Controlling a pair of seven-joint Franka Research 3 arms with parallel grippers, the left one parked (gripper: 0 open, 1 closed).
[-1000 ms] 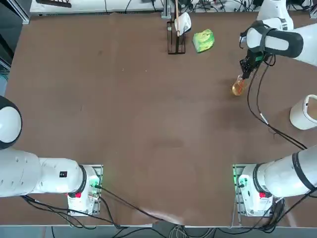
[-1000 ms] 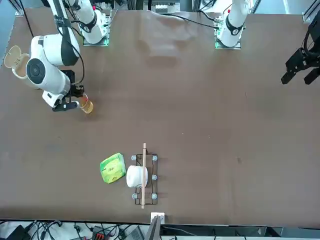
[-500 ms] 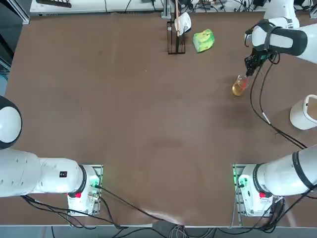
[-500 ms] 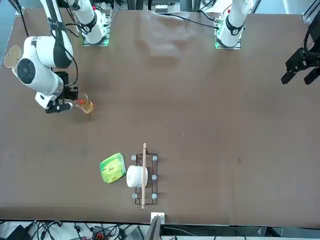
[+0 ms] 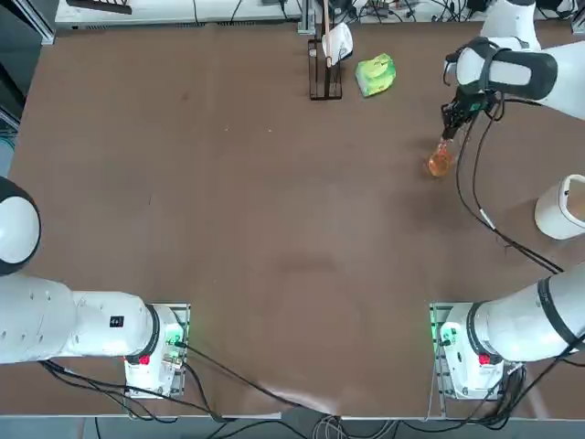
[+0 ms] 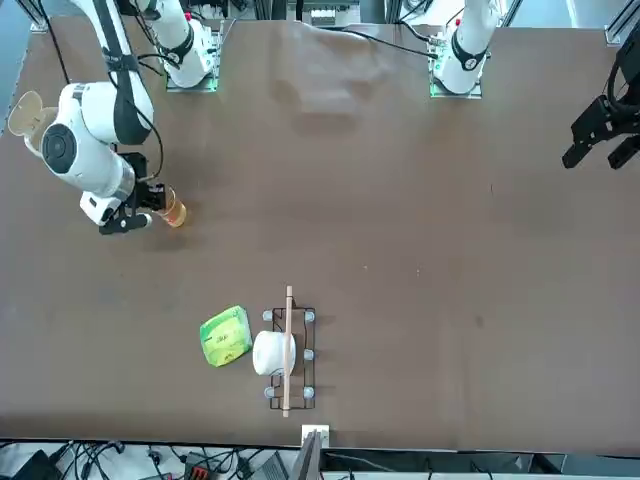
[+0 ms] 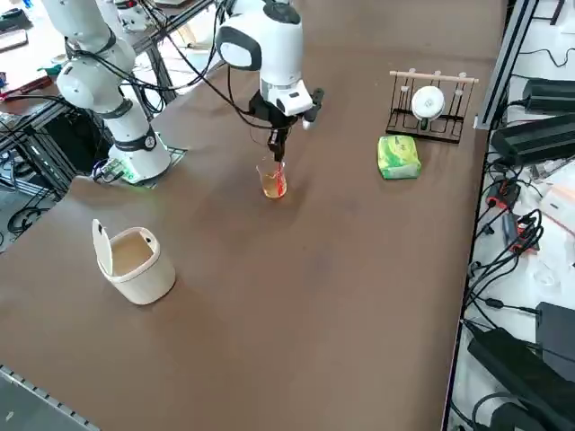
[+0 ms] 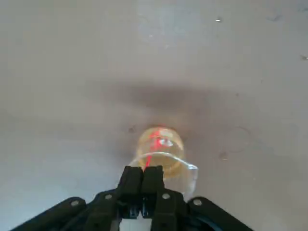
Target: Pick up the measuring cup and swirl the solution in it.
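- The measuring cup (image 7: 272, 180), a small clear vessel, is at the right gripper's fingertips, over the right arm's side of the table (image 5: 274, 229); whether its base touches the tabletop is hard to make out.
- The solution (image 8: 174, 145) shows orange-amber through the clear wall; a red streak crosses the vessel, partly blurred in the wrist view.
- The right gripper (image 8: 142, 169) has its two black fingers drawn together, clamped on a thin red stick that stands in the cup; they hide part of the cup's wall from the wrist camera.
- The right arm (image 6: 102, 115) reaches in above the cup, and a black cable (image 7: 208, 83) loops alongside it.
- The white container (image 7: 148, 278) stands well apart from the cup, its lid (image 7: 102, 247) raised; the top view's right edge cuts it off, and the arm covers part of it in the front view.
- The green and white packet (image 6: 226, 336) lies just beside the dark wire rack (image 6: 304, 382).
- At the rack are a white rounded object (image 6: 268, 353) and a pale rod (image 6: 288, 345), which covers part of that object in the front view.
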